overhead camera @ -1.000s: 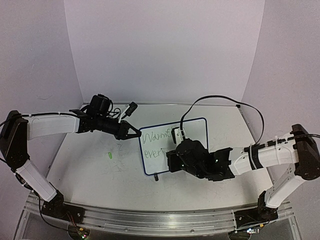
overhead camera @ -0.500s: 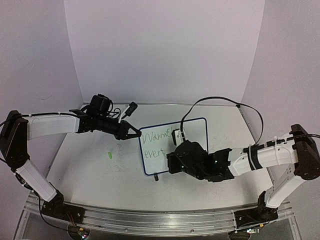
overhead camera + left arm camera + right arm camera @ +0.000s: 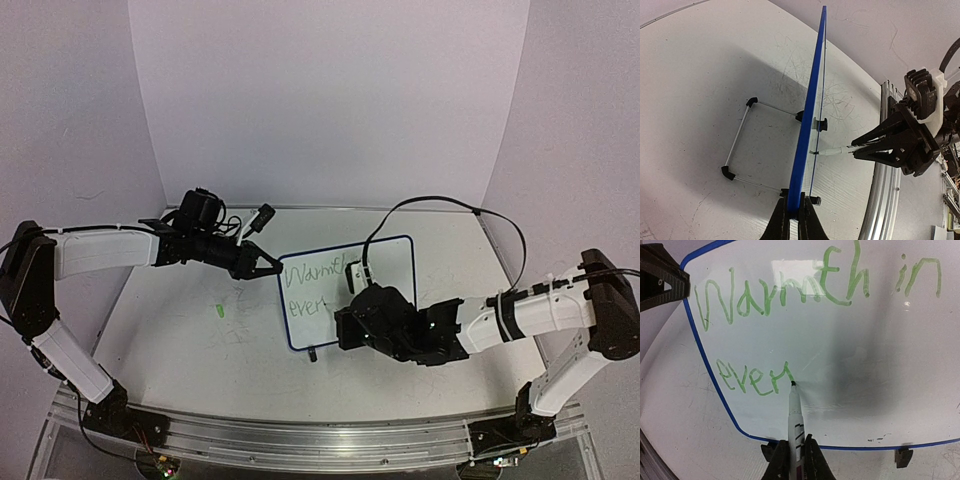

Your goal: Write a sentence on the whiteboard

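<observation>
The whiteboard (image 3: pixel 390 262) stands tilted on the table, blue-rimmed, and shows edge-on in the left wrist view (image 3: pixel 810 110). My left gripper (image 3: pixel 272 266) (image 3: pixel 794 212) is shut on its left rim. The sentence (image 3: pixel 790 295) in green reads "Warmth in" above "ever" and one further slanting stroke. My right gripper (image 3: pixel 795 450) is shut on a white marker (image 3: pixel 794 412). The marker's tip touches the board at the lower end of that last stroke. The left wrist view shows the marker (image 3: pixel 832 150) meeting the board's face, with the right gripper (image 3: pixel 856 149) behind it.
A small green cap (image 3: pixel 218 310) lies on the table left of the board. The board's wire stand (image 3: pixel 740 145) reaches out behind it. An aluminium rail (image 3: pixel 300 440) runs along the near edge. A black cable (image 3: pixel 430 200) arcs over the right arm.
My right arm has shifted slightly right and toward the near edge with the marker on the board, on the second line. The left arm and the board have not moved.
</observation>
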